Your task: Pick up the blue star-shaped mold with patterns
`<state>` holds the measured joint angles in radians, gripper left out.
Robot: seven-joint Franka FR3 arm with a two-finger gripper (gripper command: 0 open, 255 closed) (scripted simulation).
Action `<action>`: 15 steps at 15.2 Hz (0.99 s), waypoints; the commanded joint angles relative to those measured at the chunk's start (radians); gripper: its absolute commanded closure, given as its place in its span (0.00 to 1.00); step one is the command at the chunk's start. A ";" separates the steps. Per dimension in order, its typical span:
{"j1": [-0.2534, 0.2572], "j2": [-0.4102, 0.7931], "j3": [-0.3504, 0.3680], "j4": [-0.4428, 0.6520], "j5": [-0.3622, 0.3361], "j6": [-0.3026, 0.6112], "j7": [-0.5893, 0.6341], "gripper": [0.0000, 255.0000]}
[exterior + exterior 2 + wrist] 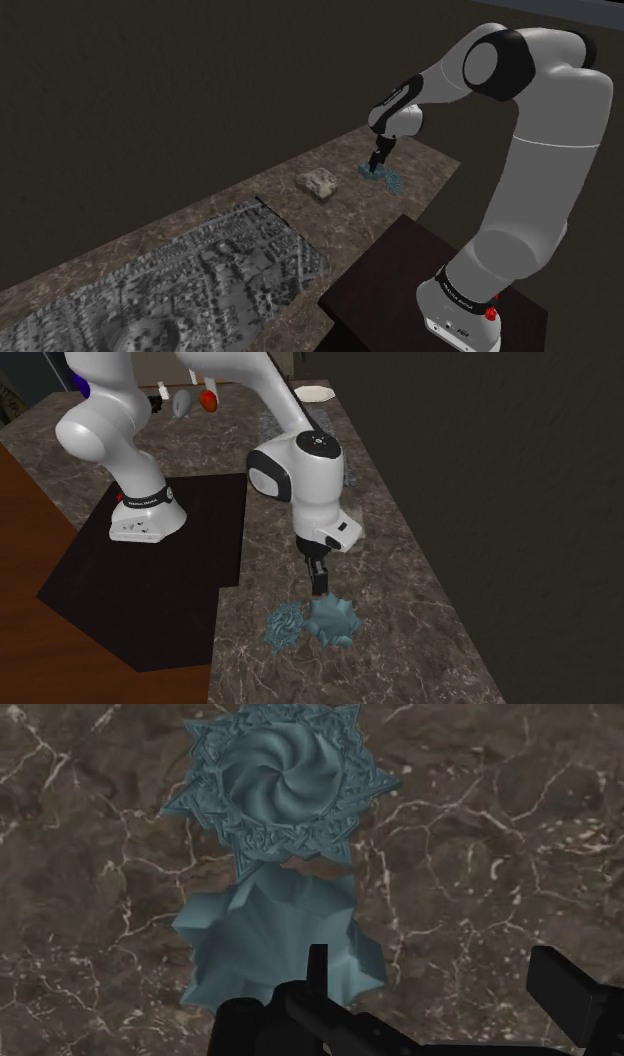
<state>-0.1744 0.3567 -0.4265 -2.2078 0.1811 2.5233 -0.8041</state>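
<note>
So the blue star-shaped patterned mold (285,789), the one with the swirl in the middle and the fussy ornate rim, is lying flat on the brown marble-look desk (520,824) near its end. Right up against it, touching as far as I can tell, is a plainer blue star mold (275,944) with smooth fluted sides, and that one lies between the patterned mold and the black two-finger hand (320,587). The hand is wide open with nothing in it, low over the desk. One finger (318,966) hangs over the plainer blue star mold's edge and the other is off over bare marble. Honestly that's my worry: from here it looks lined up on the wrong star. If it drops and closes, I'd guess it either pinches the plainer one or shoves it into the patterned mold and skids both around. The spiky rim also looks like a bad thing to pinch, as the points could slip out between the fingers. Further along the desk there's a pale rock-like lump (318,182) and a grey mat printed like an aerial city view (200,270), both well clear.
</note>
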 commanded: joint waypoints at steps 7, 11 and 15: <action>-0.069 0.166 0.052 0.105 0.069 0.060 -0.074 0.00; -0.084 0.208 0.072 0.114 0.090 0.093 -0.087 0.00; -0.083 0.208 0.072 0.114 0.090 0.092 -0.086 1.00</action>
<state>-0.2576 0.5647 -0.3544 -2.0937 0.2710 2.6150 -0.8899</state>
